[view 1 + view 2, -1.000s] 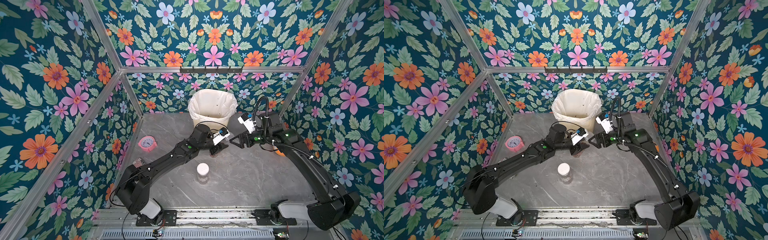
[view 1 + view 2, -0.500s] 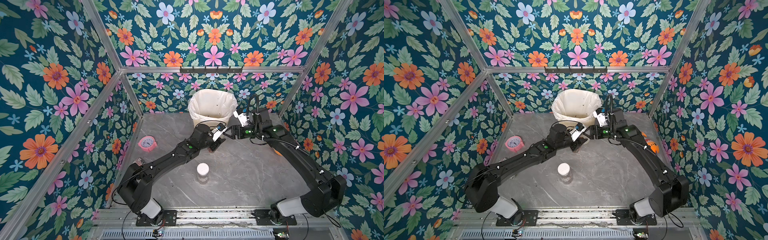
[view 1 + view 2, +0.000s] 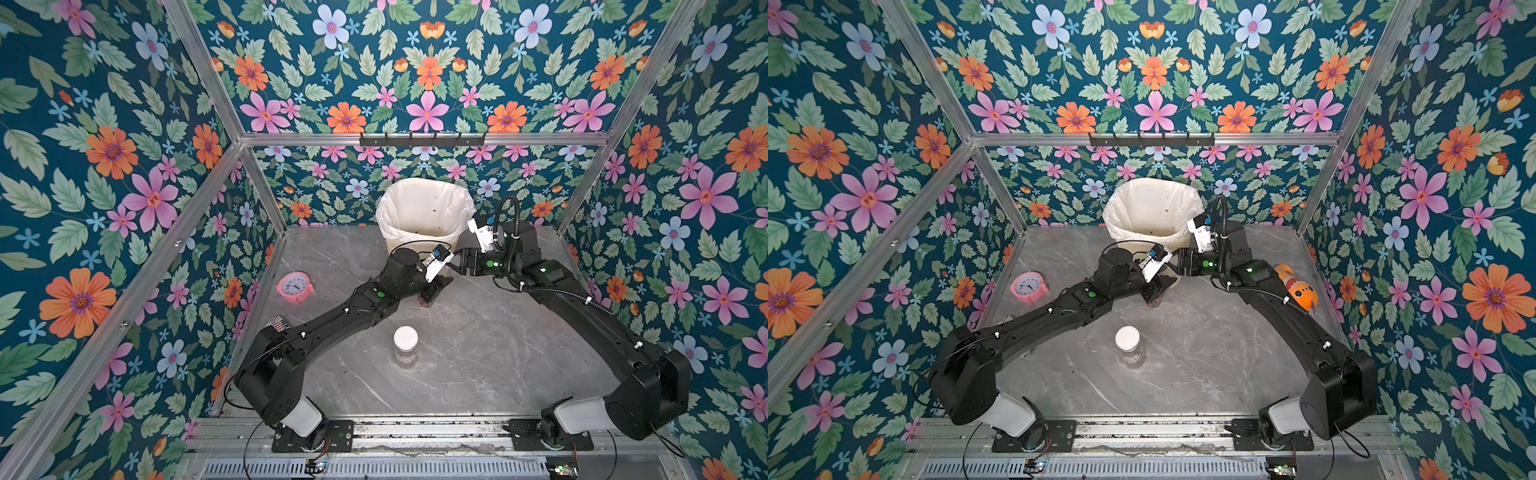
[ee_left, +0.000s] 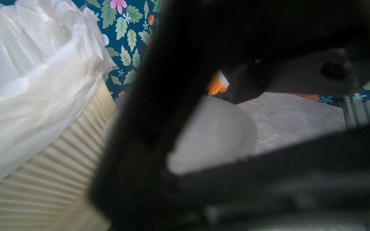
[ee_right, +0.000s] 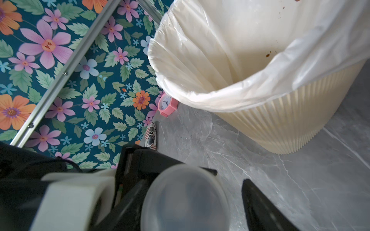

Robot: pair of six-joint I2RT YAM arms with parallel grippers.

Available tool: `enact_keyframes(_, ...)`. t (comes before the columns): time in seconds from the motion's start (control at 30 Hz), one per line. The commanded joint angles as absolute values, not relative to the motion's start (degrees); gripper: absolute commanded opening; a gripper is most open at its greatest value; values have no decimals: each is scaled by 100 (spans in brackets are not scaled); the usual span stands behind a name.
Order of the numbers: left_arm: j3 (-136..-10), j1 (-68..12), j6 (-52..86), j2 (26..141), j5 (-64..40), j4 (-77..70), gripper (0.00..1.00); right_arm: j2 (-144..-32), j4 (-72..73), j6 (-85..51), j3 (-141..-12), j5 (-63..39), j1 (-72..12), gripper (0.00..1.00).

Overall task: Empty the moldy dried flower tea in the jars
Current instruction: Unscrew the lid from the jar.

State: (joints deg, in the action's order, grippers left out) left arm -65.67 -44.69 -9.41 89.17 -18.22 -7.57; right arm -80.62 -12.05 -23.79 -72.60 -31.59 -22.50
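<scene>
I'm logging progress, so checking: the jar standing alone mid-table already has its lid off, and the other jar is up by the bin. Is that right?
Not quite. The jar standing alone mid-table has its white lid on, as both top views show. The rest holds: the other jar is up by the bin.

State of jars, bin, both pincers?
White-lidded jar: upright on table, lid on, tea inside, untouched.
Translucent-lidded jar: lid on, held beside the bin.
Bin: open, lined, few flecks inside.
Left pincer: shut on translucent-lidded jar.
Right pincer: open, astride that jar's lid, gap at one finger.
</scene>
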Motion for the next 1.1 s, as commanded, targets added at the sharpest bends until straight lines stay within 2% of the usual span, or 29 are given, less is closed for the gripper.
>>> enact_keyframes(0.0,-6618,-4472,-883,8904,-2058,-809,48,-8016,-697,-2499,-7251,-3350,-2268,66)
enact_keyframes(0.17,-6671,-4355,-720,8839,-2523,-712,47,-7866,-863,-2218,-7177,-3694,-2234,53)
enact_keyframes(0.23,-6697,-4285,-627,8801,-2700,-692,47,-7834,-1001,-2168,-7186,-3862,-2198,55)
enact_keyframes(0.3,-6749,-4274,-671,8798,-2707,-572,47,-7833,-1080,-2158,-7202,-3982,-2186,64)
enact_keyframes(0.4,-6768,-4273,-697,8825,-2700,-501,47,-7833,-1057,-2180,-7185,-4016,-2197,69)
enact_keyframes(0.57,-6768,-4271,-713,8802,-2833,-480,47,-7823,-1271,-1994,-7188,-3894,-2197,67)
enact_keyframes(0.77,-6800,-4238,-809,8723,-3283,-314,47,-7770,-1491,-1619,-7205,-3980,-2181,58)
enact_keyframes(0.87,-6802,-4183,-881,8653,-3774,-206,47,-7690,-1560,-1327,-7162,-4306,-2130,57)
enact_keyframes(1.07,-6790,-4108,-1069,8490,-5212,-42,47,-7418,-760,-1340,-6660,-5833,-1779,57)
